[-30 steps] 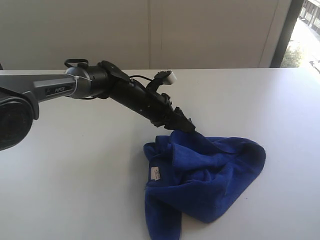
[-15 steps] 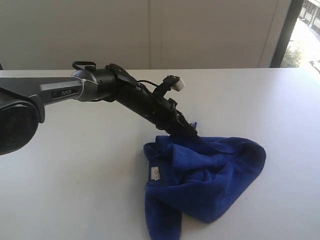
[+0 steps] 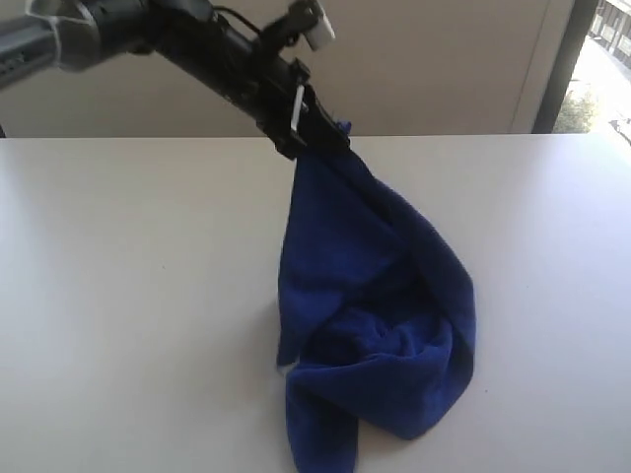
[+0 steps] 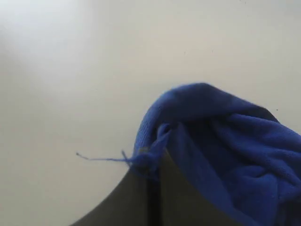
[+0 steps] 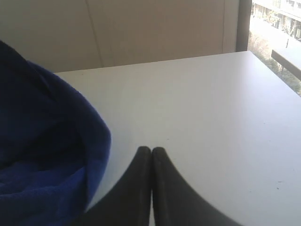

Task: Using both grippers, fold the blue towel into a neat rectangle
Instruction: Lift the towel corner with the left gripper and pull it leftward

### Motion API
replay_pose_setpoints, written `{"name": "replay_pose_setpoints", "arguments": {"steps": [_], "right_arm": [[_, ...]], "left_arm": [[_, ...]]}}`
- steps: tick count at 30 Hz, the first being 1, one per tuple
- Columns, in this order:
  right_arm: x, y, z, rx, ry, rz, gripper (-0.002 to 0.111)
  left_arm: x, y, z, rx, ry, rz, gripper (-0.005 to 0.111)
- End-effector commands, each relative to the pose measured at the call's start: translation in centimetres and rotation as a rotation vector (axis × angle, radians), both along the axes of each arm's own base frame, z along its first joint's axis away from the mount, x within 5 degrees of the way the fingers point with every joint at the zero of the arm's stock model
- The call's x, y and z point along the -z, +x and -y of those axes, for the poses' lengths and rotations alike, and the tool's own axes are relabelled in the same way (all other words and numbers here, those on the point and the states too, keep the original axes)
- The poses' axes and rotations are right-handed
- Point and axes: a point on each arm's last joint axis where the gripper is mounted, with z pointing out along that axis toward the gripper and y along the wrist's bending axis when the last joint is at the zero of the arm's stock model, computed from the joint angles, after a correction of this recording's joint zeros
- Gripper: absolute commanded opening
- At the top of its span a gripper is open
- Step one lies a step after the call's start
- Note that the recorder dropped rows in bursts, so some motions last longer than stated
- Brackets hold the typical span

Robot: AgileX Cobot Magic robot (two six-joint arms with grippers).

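The blue towel (image 3: pixel 370 296) hangs in a long drape from my left gripper (image 3: pixel 320 138), which is shut on its top corner well above the table. The towel's lower folds still rest bunched on the table near the front edge. In the left wrist view the pinched corner of the blue towel (image 4: pixel 155 153) sits at the tips of my left gripper (image 4: pixel 153 162), with a loose thread sticking out. My right gripper (image 5: pixel 151 151) is shut with nothing in it, well above the table beside the blue towel (image 5: pixel 42 141). It does not show in the exterior view.
The white table (image 3: pixel 128 296) spreads wide around the towel. A beige wall (image 3: pixel 414 59) runs behind it, with a dark window frame (image 3: pixel 565 59) at the far right. The table's right edge (image 5: pixel 277 77) shows in the right wrist view.
My left gripper closed on the towel's corner and rose up and slightly left, pulling the towel from a flat heap into a hanging drape. The right gripper stayed shut.
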Motion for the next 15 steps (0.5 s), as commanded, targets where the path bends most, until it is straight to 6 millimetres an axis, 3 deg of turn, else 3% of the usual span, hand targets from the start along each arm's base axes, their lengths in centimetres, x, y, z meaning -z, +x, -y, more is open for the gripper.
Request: {"name": "replay_pose_setpoints", "arguments": {"steps": [1, 5, 10, 15], "right_arm": [[0.1, 0.0, 0.0, 0.005, -0.006, 0.009, 0.000], [0.1, 0.0, 0.0, 0.005, -0.006, 0.009, 0.000], [0.1, 0.0, 0.0, 0.005, -0.006, 0.009, 0.000], [0.0, 0.0, 0.0, 0.004, -0.015, 0.010, 0.000]], "left_arm": [[-4.6, -1.5, -2.7, 0.002, -0.011, 0.065, 0.000], [-7.2, -2.6, -4.7, -0.005, 0.022, 0.123, 0.000], [-8.0, -3.9, -7.1, 0.021, 0.167, 0.092, 0.000], [-9.2, -4.0, -9.1, -0.027, 0.173, 0.115, 0.000]]}}
